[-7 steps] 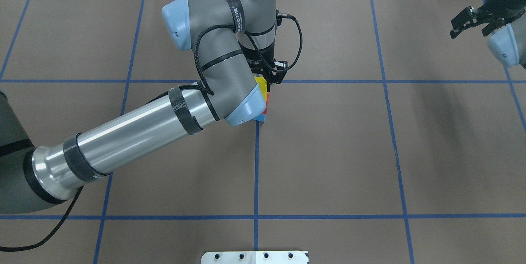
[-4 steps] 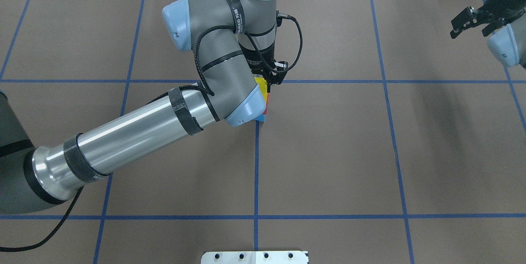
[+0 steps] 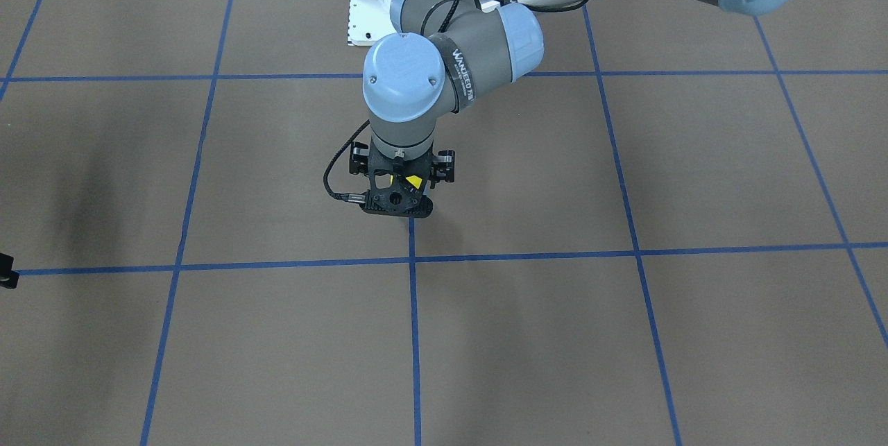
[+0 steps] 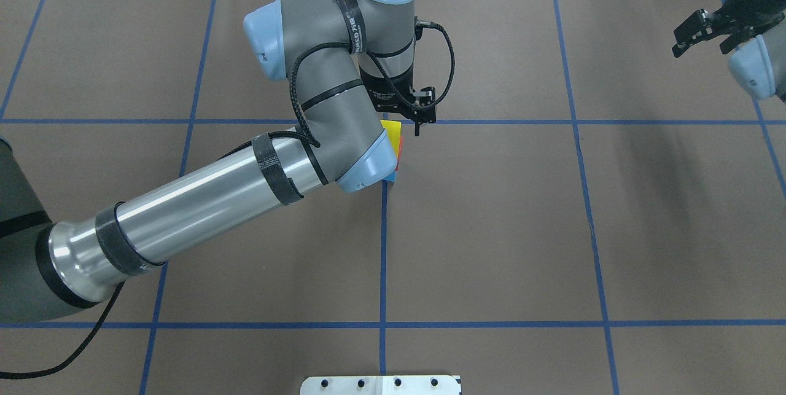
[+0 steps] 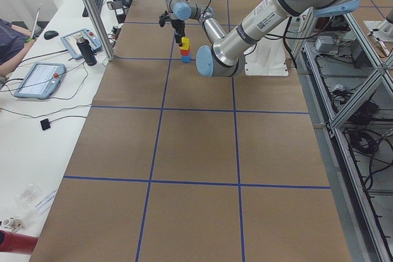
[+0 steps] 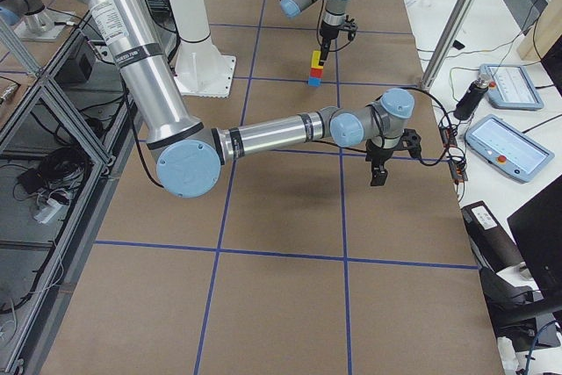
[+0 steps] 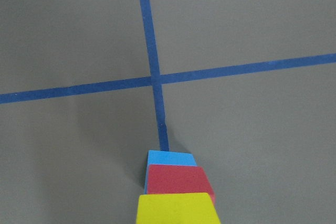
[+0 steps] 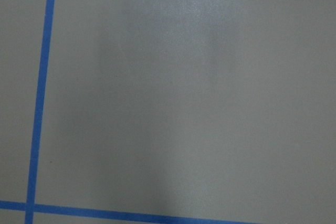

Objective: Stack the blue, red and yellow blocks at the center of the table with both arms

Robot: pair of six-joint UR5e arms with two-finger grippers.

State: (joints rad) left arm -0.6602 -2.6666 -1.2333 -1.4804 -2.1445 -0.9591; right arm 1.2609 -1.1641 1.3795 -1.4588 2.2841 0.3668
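Little tower mid table (image 4: pixel 491 229), blue block (image 7: pixel 169 158) at the bottom, red block (image 7: pixel 178 180) on it, yellow block (image 7: pixel 177 209) on top, sat on a tape line (image 7: pixel 152 35) by a crossing, left gripper (image 3: pixel 399 186) right over it, jaws spread, gripping nothing, right gripper (image 4: pixel 697 32) way off sideways, spread too, empty

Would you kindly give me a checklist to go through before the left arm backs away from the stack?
1. Order from the bottom up is blue block, red block, yellow block: ok.
2. Stack upright, beside the centre tape crossing: ok.
3. Left pincer open, its visible finger apart from the yellow block: ok.
4. Left pincer higher than the yellow block's top: cannot tell.
5. Right pincer open, empty, far from the stack: ok.
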